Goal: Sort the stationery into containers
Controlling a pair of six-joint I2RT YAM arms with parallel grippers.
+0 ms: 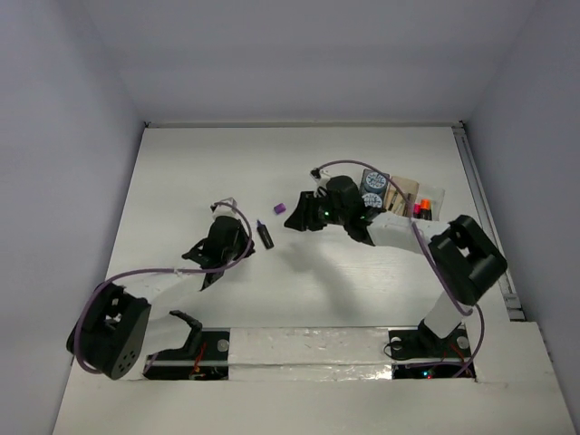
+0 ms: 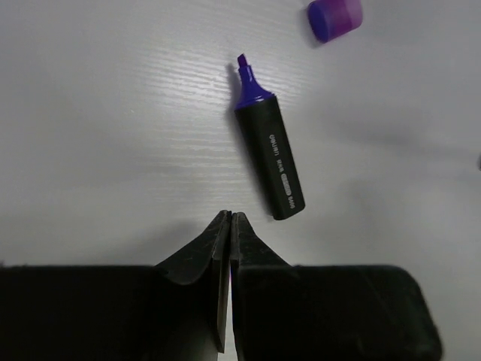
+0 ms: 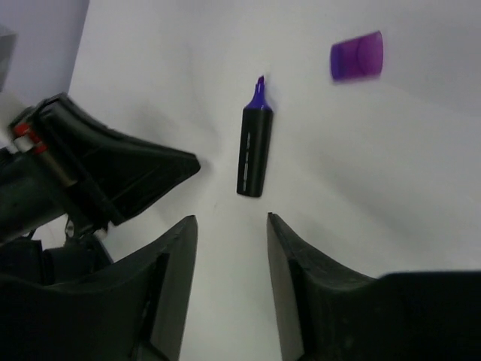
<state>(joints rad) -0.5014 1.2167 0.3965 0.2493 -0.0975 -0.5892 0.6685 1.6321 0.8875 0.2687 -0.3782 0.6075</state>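
Observation:
An uncapped black highlighter with a purple tip lies on the white table between the two grippers; it also shows in the left wrist view and the right wrist view. Its loose purple cap lies apart from it, up and to the right. My left gripper is shut and empty just left of the marker. My right gripper is open and empty, right of the marker. The clear box at the right holds capped markers; a separate dark grey holder has blue-and-white round pieces.
The right arm's forearm lies in front of the clear box and hides part of it. The table's right edge has a rail. White walls close in the back and both sides. A dark grey holder shows apart from the box.

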